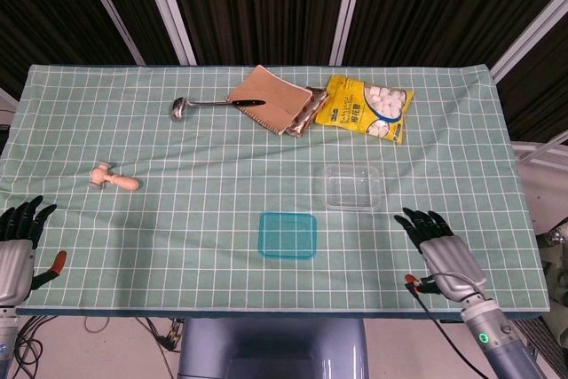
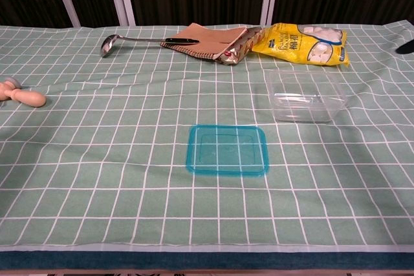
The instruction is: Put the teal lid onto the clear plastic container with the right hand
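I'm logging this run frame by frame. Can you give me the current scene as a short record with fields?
lid: teal lid lies flat on the tablecloth, untouched
container: clear plastic container stands open, behind and right of the lid
right hand: right hand over the cloth right of the lid, fingers apart, holds nothing
left hand: left hand at the near left table edge, holds nothing
task state: lid not yet picked up

Bare tablecloth (image 1: 204, 210) lies between the right hand (image 1: 441, 250), fingers spread and holding nothing, and the teal lid (image 1: 287, 234); no object stands on that stretch. The clear container (image 1: 353, 187) sits apart from the lid, with open cloth between them. Behind the container lie 2 obstacles, the yellow snack bag (image 1: 365, 107) and the notebook (image 1: 269, 98).
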`<state>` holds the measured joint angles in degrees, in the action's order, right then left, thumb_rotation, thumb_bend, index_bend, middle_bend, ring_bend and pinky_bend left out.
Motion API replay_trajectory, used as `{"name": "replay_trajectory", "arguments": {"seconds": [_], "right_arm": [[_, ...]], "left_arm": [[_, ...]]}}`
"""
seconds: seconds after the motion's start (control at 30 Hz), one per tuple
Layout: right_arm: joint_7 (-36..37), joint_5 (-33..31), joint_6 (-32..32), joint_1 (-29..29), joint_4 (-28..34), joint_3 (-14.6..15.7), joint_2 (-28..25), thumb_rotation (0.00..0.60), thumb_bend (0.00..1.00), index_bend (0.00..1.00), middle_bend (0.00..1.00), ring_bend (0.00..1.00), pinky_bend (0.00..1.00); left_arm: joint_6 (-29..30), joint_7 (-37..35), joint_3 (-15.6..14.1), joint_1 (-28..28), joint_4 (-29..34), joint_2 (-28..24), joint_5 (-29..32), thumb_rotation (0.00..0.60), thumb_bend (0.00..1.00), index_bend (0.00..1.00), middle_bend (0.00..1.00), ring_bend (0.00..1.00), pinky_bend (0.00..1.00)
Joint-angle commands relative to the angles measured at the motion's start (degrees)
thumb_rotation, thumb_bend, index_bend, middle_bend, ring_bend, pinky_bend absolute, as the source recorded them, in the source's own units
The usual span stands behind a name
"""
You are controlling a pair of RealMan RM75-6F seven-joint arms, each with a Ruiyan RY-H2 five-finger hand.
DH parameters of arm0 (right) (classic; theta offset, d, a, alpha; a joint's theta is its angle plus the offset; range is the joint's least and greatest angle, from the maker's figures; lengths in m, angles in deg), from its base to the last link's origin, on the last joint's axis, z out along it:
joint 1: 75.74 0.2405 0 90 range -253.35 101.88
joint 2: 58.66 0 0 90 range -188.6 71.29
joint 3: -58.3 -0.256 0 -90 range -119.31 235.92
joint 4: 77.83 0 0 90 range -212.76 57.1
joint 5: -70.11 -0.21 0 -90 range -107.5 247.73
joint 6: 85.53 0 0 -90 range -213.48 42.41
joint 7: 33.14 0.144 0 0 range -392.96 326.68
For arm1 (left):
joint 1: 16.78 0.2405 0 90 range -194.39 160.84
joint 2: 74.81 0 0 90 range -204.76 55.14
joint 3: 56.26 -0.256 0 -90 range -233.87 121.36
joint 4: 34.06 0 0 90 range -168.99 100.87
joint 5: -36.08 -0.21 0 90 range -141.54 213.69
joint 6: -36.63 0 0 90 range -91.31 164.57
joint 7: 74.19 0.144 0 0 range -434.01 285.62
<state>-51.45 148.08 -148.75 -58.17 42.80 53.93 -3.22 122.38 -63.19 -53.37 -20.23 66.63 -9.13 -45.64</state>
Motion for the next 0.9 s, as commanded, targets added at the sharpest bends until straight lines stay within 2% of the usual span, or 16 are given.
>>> {"name": "replay_trajectory", "arguments": {"seconds": [0.03,0.17,0.33,0.63,0.9], "right_arm": [[-6.54,-5.92,2.79,3.84,2.50,-2.14,3.61,0.600,0.28,0.00,0.00,0.00,0.00],[-16.68,-15.89,2.65,9.34,4.05,-4.59,9.77,0.600,0.28,0.00,0.01,0.00,0.00],[-24.51,-26.24,-0.63,14.07,4.31,-6.14,15.60,0.600,0.28,0.00,0.07,0.00,0.00],[-29.96,-38.99,-4.47,20.80,2.73,-8.24,22.76,0.600,0.28,0.00,0.09,0.00,0.00],[-31.56,-44.95,-7.26,24.48,-0.93,-8.38,27.97,0.600,0.28,0.00,0.10,0.00,0.00]], "left_arm": [[-0.04,-0.17,0.05,-0.01,0.05,-0.07,0.09,0.600,0.35,0.12,0.00,0.00,0.00],[-0.44,-0.16,-0.04,-0.10,0.15,-0.19,0.29,0.600,0.35,0.12,0.00,0.00,0.00],[-0.69,-0.07,-0.02,-0.16,0.30,-0.27,0.62,0.600,0.35,0.12,0.00,0.00,0.00],[-0.91,0.01,-0.07,-0.20,0.49,-0.34,0.85,0.600,0.35,0.12,0.00,0.00,0.00],[-1.04,-0.04,-0.11,-0.23,0.58,-0.41,0.98,0.600,0.35,0.12,0.00,0.00,0.00]]}}
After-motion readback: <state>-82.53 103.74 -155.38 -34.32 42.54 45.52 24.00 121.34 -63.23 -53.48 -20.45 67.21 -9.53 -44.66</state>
